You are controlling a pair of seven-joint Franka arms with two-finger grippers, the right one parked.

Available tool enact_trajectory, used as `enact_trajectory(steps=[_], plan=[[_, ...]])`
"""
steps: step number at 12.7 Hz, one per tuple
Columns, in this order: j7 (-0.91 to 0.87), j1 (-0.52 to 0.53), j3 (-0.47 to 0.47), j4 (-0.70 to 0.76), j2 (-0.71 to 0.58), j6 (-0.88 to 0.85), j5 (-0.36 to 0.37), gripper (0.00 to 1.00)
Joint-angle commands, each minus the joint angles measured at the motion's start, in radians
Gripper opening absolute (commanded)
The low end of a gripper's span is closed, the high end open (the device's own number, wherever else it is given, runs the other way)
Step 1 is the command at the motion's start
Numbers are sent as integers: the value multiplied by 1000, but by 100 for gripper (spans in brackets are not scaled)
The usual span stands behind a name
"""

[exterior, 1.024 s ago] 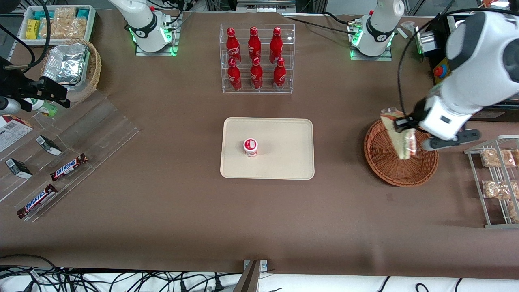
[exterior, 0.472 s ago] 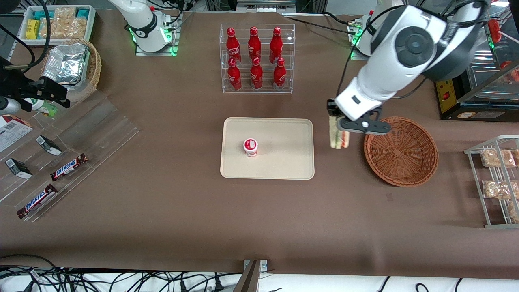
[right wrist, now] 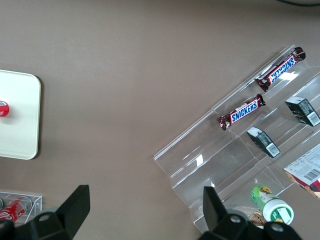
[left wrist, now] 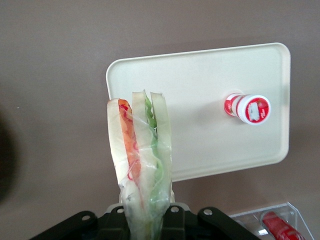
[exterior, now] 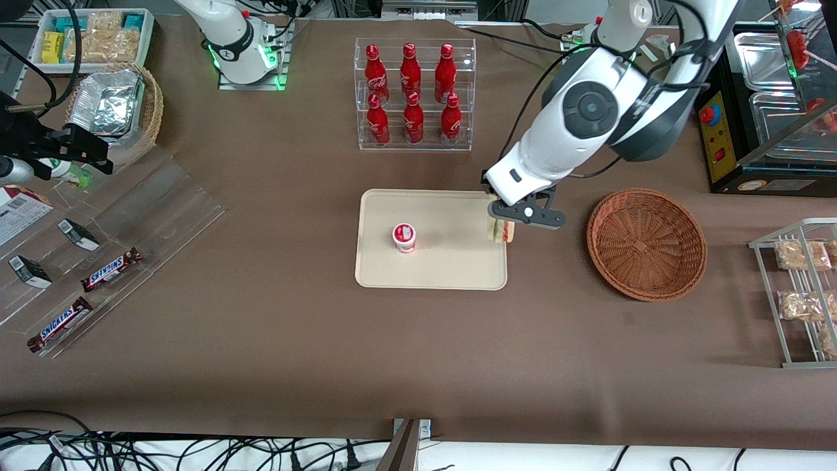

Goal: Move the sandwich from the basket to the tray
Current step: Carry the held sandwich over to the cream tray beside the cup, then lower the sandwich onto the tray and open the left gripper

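Observation:
My left gripper (exterior: 503,222) is shut on the sandwich (exterior: 502,231), a wrapped wedge with pale bread and red and green layers, and holds it in the air over the tray's edge nearest the basket. In the left wrist view the sandwich (left wrist: 141,165) hangs from the gripper (left wrist: 147,220) above the tray's corner. The cream-beige tray (exterior: 458,261) lies in the middle of the table and also shows in the left wrist view (left wrist: 200,80). The reddish-brown wicker basket (exterior: 646,243) stands beside the tray, toward the working arm's end, with nothing in it.
A small red-and-white cup (exterior: 404,237) stands on the tray, also in the left wrist view (left wrist: 248,108). A clear rack of red bottles (exterior: 412,95) stands farther from the camera than the tray. A wire rack with snack bags (exterior: 801,288) lies toward the working arm's end.
My gripper has carried the sandwich down from above the basket and sideways to the tray's edge. The basket now holds nothing.

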Motion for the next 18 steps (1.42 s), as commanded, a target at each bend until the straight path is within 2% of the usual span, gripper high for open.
enact_trajectory(steps=[1, 6, 8, 11, 14, 15, 16, 17, 18], plan=[[-118, -56, -1, -6, 89, 85, 125, 10], [-296, -119, 0, -5, 235, 165, 315, 10], [-343, -137, 3, -3, 276, 182, 389, 13], [-389, -157, 6, -5, 321, 210, 453, 13], [-392, -157, 6, -2, 347, 213, 487, 18], [-392, -157, 6, -2, 350, 218, 495, 24], [-392, -155, 6, -2, 352, 219, 495, 46], [-392, -157, 8, 0, 352, 219, 496, 84], [-391, -157, 8, 1, 352, 219, 496, 100]])
